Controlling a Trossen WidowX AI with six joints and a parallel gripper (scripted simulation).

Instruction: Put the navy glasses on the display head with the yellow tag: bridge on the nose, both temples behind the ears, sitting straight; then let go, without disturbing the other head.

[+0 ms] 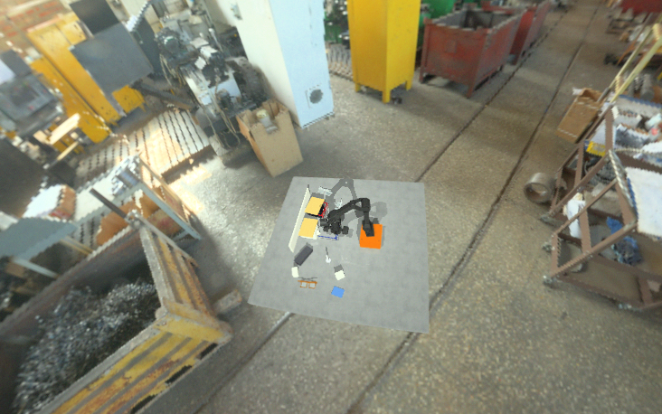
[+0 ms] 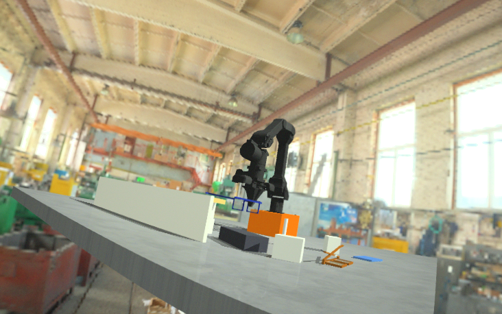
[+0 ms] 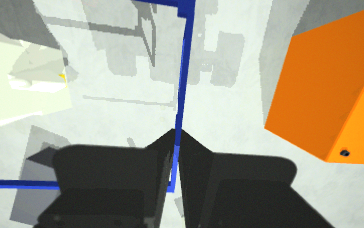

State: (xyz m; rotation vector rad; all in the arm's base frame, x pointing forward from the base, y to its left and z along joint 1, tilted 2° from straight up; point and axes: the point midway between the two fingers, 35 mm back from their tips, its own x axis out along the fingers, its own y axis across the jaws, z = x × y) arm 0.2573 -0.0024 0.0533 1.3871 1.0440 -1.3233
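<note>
My gripper (image 2: 254, 198) (image 3: 176, 133) (image 1: 332, 228) is shut on the navy glasses (image 2: 241, 203) (image 3: 181, 95) (image 1: 327, 238). It holds them by a thin frame bar, level and above the table. Two yellow display heads (image 1: 315, 204) (image 1: 308, 227) stand side by side just left of the gripper, and the farther one has a red edge. In the exterior view the white wall hides them except for a yellow top (image 2: 219, 200). In the wrist view a pale block (image 3: 30, 85) with a small yellow mark (image 3: 62, 76) lies to the left of the glasses.
The arm's orange base (image 1: 371, 236) (image 2: 271, 222) (image 3: 320, 100) is close on the right. A long white wall (image 2: 155, 207) (image 1: 298, 220) stands to the left of the heads. A dark box (image 2: 242, 238), two white cubes (image 2: 287, 247) (image 2: 331, 244), orange glasses (image 2: 335, 259) and a blue pad (image 2: 367, 258) lie toward the front.
</note>
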